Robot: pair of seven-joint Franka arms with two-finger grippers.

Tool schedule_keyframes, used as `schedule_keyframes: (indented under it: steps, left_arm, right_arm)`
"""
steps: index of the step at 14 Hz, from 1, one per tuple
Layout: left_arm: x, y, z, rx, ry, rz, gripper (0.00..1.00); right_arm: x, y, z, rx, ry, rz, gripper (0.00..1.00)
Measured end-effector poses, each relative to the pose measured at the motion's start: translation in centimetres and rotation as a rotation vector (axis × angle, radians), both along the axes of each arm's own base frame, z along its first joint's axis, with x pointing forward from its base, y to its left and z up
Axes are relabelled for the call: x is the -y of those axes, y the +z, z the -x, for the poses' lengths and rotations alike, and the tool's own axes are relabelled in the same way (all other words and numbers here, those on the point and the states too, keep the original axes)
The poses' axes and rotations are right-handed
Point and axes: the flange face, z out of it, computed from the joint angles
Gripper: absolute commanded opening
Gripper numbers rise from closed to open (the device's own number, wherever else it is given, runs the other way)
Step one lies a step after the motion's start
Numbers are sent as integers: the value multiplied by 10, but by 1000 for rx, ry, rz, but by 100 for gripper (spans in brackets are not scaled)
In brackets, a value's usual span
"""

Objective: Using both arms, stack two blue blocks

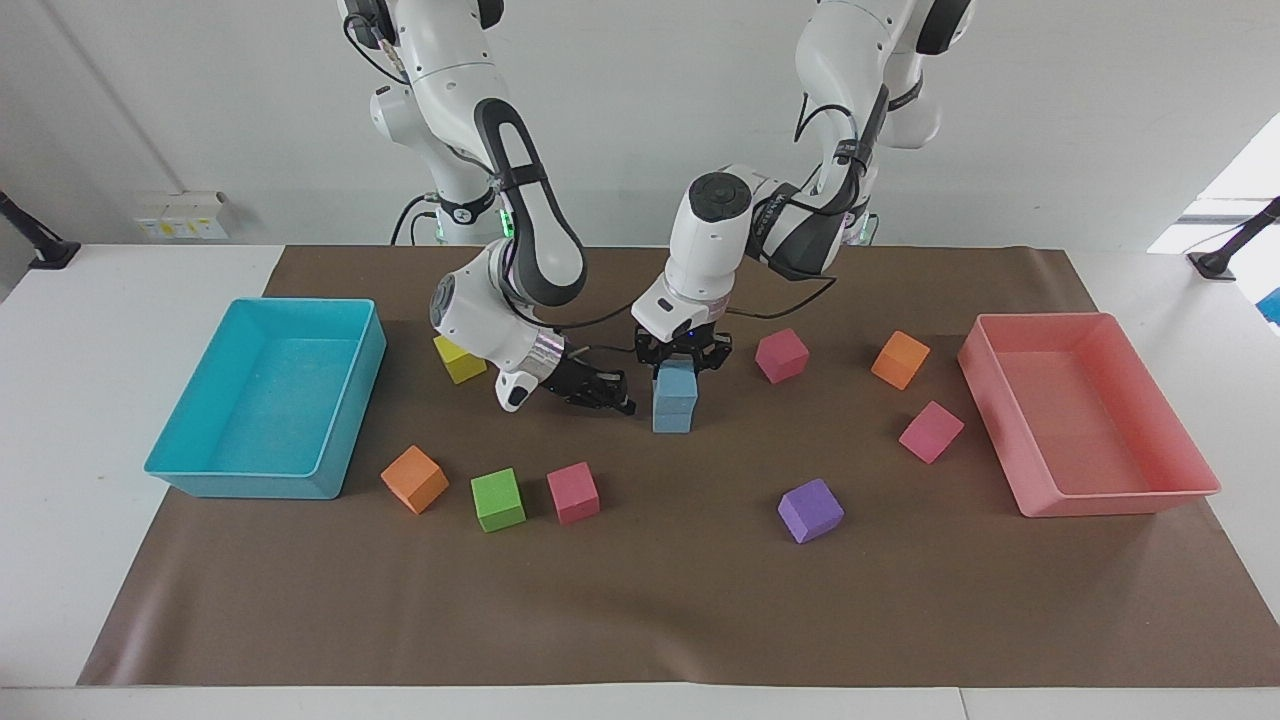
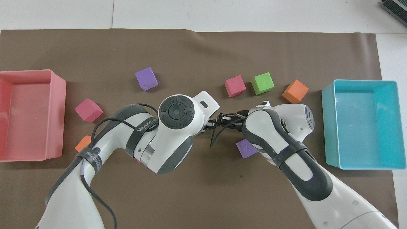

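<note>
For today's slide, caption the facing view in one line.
Left gripper sits on the two stacked blue blocks; right gripper waits beside them.

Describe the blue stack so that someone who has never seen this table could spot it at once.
Start at the brown mat between the turquoise tray and the pink tray. Near its middle, under the left gripper, the blue blocks stand one on the other. Every other cube lies single on the mat; this is the only light-blue pair.

A dull brown paper mat (image 1: 640,600) covers the white counter (image 1: 60,560). At the right arm's end sits a turquoise plastic tray (image 1: 268,400), at the left arm's end a salmon-pink plastic tray (image 1: 1085,415). Two matte light-blue foam cubes (image 1: 675,396) are stacked mid-mat; a purple foam cube (image 1: 810,510), plain.
</note>
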Motion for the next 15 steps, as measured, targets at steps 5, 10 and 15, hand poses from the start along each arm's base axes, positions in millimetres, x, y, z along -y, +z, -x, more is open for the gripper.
schedule_keyframes:
  steps: [5, 10, 15]
  left_arm:
    - [0, 0, 0, 0, 0, 0, 69]
    - [0, 0, 0, 0, 0, 0, 80]
    - [0, 0, 0, 0, 2, 0, 100]
  right_arm:
    - [0, 0, 0, 0, 0, 0, 0]
    - [0, 0, 0, 0, 0, 0, 0]
    - [0, 0, 0, 0, 0, 0, 100]
